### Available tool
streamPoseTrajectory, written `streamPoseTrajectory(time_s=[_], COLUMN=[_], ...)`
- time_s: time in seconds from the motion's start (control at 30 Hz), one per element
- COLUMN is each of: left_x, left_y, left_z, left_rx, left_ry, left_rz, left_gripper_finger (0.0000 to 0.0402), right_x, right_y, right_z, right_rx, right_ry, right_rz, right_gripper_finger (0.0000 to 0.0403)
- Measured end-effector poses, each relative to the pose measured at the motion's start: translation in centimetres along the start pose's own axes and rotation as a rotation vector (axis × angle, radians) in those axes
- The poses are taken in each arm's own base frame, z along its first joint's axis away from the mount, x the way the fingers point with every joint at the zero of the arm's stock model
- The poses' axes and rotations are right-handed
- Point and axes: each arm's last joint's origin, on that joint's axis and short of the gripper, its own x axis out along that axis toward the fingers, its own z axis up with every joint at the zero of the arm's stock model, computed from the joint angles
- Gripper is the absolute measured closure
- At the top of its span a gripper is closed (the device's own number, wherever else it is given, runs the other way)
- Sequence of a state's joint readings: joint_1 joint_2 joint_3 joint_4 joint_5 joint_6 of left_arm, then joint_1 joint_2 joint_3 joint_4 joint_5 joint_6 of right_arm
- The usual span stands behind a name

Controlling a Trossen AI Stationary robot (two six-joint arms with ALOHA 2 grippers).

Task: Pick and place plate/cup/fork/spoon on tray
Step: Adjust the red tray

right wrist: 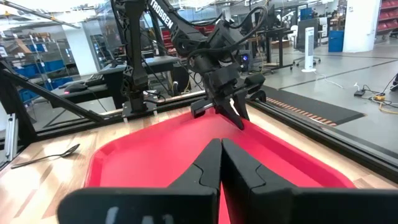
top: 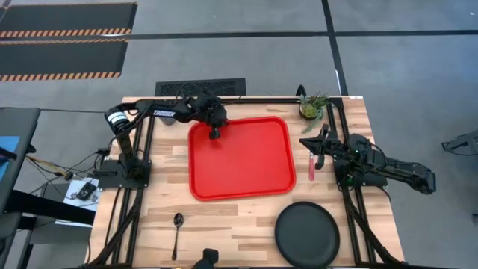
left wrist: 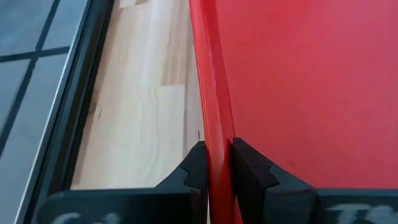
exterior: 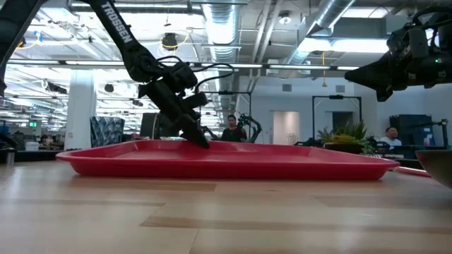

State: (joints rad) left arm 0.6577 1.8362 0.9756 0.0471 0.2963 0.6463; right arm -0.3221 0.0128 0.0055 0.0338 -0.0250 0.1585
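Observation:
The red tray [top: 239,158] lies flat on the table's middle and also shows in the low view [exterior: 226,166]. My left gripper [top: 214,133] is shut on the tray's far rim near the far left corner. My right gripper [top: 320,149] is shut and empty, above the table just right of the tray, over the pink fork [top: 311,166]. The black plate [top: 307,234] lies at the near right. The dark spoon [top: 177,232] lies at the near left. The cup is at the far left, partly under my left arm. My left gripper pinches the tray's far rim [left wrist: 214,140] between its two fingers, one finger [left wrist: 196,167] outside the rim and one [left wrist: 247,167] inside the tray. The fingers slant down from the far left [exterior: 198,134]. The tray rests flat on the table.
A small potted green plant [top: 314,107] stands at the far right corner. Black frame rails run along the table's left, right and far edges. People show in the room behind the table in the low view. Bare wood lies between the spoon and the plate.

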Motion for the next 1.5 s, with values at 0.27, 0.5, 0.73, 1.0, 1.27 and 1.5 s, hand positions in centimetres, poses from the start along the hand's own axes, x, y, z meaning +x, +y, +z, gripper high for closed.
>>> streamPoseTrajectory(time_s=[0.27,0.5,0.73,1.0,1.27,1.5], left_x=[0.0,0.0,0.0,0.0,0.2,0.3], left_y=[-0.2,-0.1,0.1,-0.2,-0.6,-0.9], left_z=[0.0,0.0,-0.2,-0.4,-0.1,0.4], left_rx=[0.043,0.06,0.045,-0.042,-0.043,-0.047], left_ry=[-0.019,0.02,0.046,0.061,0.053,0.038], left_rz=[-0.035,0.017,0.044,0.015,0.006,0.009], left_gripper_finger=[0.0373,0.0323,0.032,0.0332,0.0337,0.0338], right_x=[0.0,0.0,0.0,0.0,0.0,0.0], right_y=[0.0,0.0,0.0,0.0,0.0,0.0], right_z=[0.0,0.0,0.0,0.0,0.0,0.0], right_rx=[0.0,0.0,0.0,0.0,0.0,0.0], right_ry=[0.0,0.0,0.0,0.0,0.0,0.0], right_rz=[0.0,0.0,0.0,0.0,0.0,0.0], right_gripper_finger=[0.0369,0.0369,0.0369,0.0369,0.0369,0.0369])
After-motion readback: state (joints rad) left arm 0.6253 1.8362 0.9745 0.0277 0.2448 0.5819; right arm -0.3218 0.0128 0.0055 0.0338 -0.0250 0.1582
